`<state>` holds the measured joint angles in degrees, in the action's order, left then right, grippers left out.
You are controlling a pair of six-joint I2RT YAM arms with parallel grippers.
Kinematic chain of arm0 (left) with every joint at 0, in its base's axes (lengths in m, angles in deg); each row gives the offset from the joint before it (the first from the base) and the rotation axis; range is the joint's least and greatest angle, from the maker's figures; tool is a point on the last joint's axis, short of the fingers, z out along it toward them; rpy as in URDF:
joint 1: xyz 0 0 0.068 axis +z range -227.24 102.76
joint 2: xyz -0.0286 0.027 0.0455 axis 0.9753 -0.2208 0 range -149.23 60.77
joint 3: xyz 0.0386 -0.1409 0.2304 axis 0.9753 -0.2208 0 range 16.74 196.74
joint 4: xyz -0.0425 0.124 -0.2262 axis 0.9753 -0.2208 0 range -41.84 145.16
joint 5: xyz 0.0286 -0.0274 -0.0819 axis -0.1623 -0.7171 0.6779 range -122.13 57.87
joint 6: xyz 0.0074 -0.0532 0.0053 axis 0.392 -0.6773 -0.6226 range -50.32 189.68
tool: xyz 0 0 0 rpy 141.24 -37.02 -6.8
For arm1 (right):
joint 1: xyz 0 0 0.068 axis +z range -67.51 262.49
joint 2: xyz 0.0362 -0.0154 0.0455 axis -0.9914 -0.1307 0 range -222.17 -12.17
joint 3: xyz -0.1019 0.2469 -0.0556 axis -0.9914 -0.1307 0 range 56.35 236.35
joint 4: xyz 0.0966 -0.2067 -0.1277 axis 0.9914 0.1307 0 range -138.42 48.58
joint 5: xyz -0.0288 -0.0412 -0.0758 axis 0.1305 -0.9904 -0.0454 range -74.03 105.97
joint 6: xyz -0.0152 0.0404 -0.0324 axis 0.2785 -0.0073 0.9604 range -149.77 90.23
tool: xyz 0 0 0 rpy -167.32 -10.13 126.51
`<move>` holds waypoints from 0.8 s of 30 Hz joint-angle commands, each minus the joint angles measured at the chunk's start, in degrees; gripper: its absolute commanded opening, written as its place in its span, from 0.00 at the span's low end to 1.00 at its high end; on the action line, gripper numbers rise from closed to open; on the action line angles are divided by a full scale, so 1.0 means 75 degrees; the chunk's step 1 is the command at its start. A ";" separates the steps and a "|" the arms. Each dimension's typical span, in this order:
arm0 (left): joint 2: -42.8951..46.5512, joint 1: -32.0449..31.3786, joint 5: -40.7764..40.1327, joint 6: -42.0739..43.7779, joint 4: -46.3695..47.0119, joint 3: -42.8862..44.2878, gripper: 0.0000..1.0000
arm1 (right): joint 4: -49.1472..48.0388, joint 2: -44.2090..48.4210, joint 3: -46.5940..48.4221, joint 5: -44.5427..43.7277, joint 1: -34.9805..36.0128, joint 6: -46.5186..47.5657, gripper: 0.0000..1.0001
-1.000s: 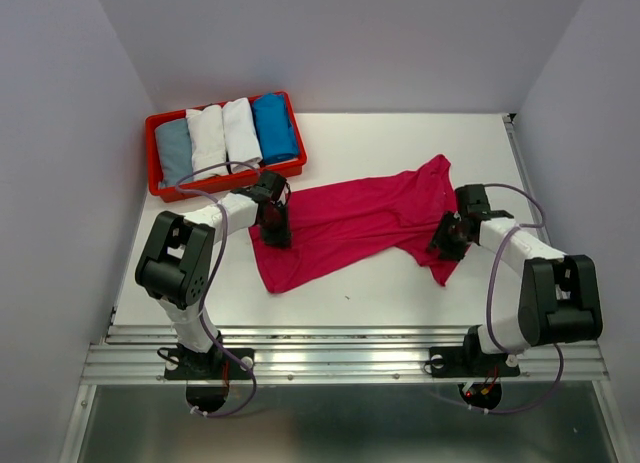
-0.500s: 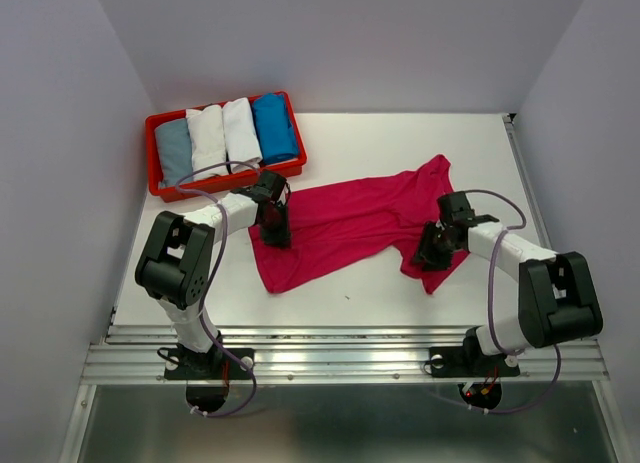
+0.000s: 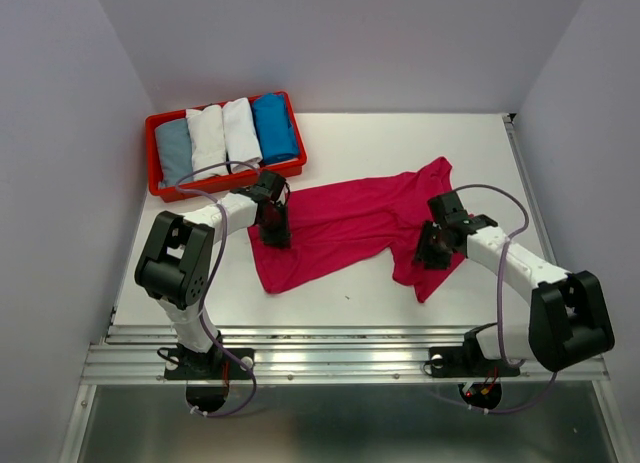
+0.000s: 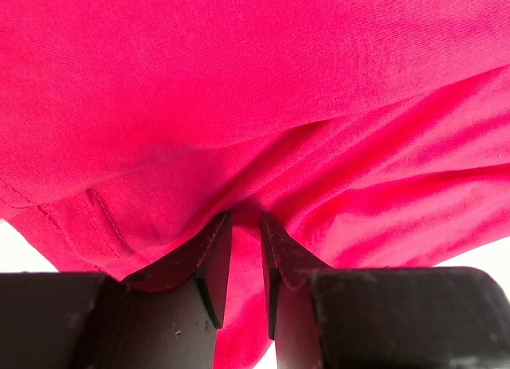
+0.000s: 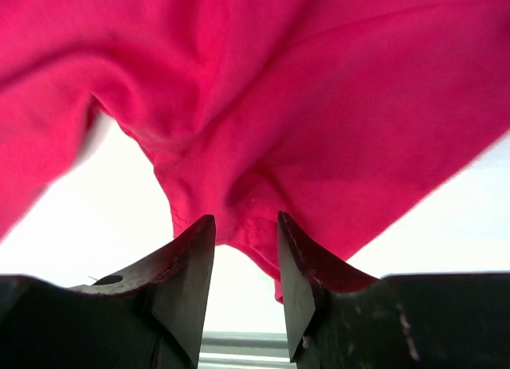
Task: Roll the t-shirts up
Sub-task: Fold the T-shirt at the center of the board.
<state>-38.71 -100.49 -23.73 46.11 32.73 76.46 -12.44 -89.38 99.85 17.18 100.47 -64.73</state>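
A magenta-pink t-shirt (image 3: pixel 350 218) lies spread and creased across the middle of the table. My left gripper (image 3: pixel 272 228) stands over its left part. In the left wrist view its jaws (image 4: pixel 245 217) are nearly together, pinching a raised fold of the pink cloth (image 4: pixel 239 82). My right gripper (image 3: pixel 432 253) is at the shirt's right side. In the right wrist view a bunched hem of the shirt (image 5: pixel 319 106) lies below its parted, empty fingertips (image 5: pixel 245 219), on the white table.
A red tray (image 3: pixel 225 183) stands at the back left. It holds rolled tees side by side: a grey-blue one (image 3: pixel 174 148), two white ones (image 3: pixel 208 138) (image 3: pixel 241 131) and a bright blue one (image 3: pixel 273 126). Grey walls close in on both sides.
My right gripper has moved left and a little toward the near edge, drawing the shirt's right end inward over itself. The left gripper has stayed where it was.
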 commanded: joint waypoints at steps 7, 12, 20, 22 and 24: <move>0.0327 0.0041 -0.0312 0.0260 -0.0442 -0.0088 0.33 | 0.0124 0.0358 0.0001 -0.1603 -0.0415 -0.1069 0.42; 0.0327 0.0041 -0.0289 0.0295 -0.0442 -0.0088 0.33 | -0.0041 -0.0099 -0.0363 -0.1672 -0.0686 -0.1303 0.41; 0.0397 0.0087 -0.0371 0.0412 -0.0512 -0.0030 0.33 | 0.0627 -0.0522 -0.0656 -0.2798 -0.1319 -0.2088 0.50; 0.0374 0.0111 -0.0371 0.0448 -0.0547 -0.0006 0.33 | 0.0791 -0.0475 -0.0552 -0.3125 -0.1319 -0.2275 0.51; 0.0362 0.0169 -0.0394 0.0448 -0.0559 0.0041 0.33 | 0.1013 -0.0463 -0.0295 -0.3500 -0.1319 -0.2288 0.51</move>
<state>-38.25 -100.14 -24.88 47.88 31.20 76.46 -10.69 -91.32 96.92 0.03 91.29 -78.93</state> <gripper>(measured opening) 0.327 0.504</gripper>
